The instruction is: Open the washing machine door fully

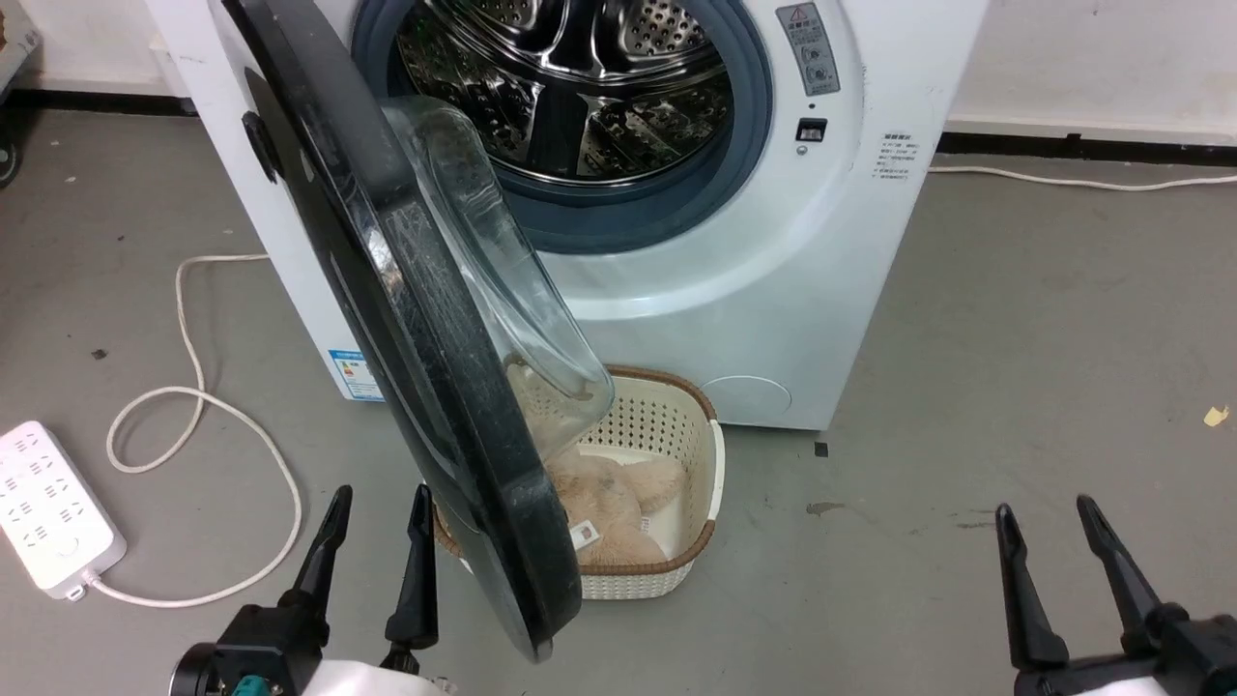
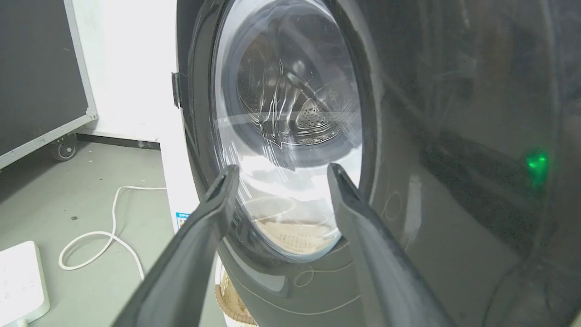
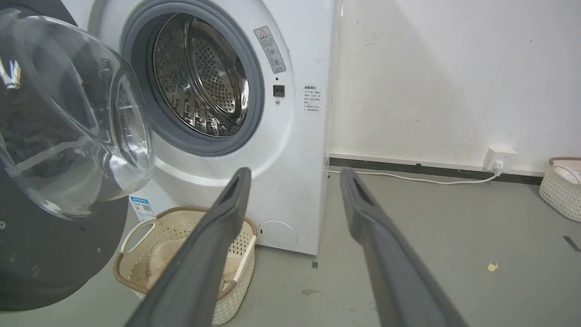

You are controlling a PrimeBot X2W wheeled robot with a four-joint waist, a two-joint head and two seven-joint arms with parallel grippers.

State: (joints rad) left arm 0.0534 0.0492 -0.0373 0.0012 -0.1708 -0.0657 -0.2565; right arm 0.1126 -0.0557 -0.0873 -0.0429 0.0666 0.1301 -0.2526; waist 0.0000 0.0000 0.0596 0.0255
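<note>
While the washing machine point(image 1: 754, 280) stood at the top of the head view with its steel drum point(image 1: 580, 77) bare to the room, the washing machine door point(image 1: 416, 319) hung partly swung out from its left side. It showed nearly edge-on, a black band slanting from the upper left down to the lower middle of the frame. Its clear glass bowl point(image 1: 483, 251) bulged to the right, toward the drum.

The left gripper point(image 1: 382, 493) sat at the lower left, just beside the door's bottom edge, its two fingers spread apart with nothing between them. I could not tell whether the nearer finger touched the door. In the left wrist view those fingers pointed at the door's glossy outer face.

The right gripper point(image 1: 1045, 506) was at the lower right, fingers likewise apart and empty, well apart from the door over the grey floor point(image 1: 1015, 338).

A pale basket point(image 1: 710, 464) stood on the floor against the machine's front, half hidden behind the door, with something tan and soft inside. At the left edge lay a white power strip point(image 1: 48, 507), its cable point(image 1: 193, 387) looping across the floor.
</note>
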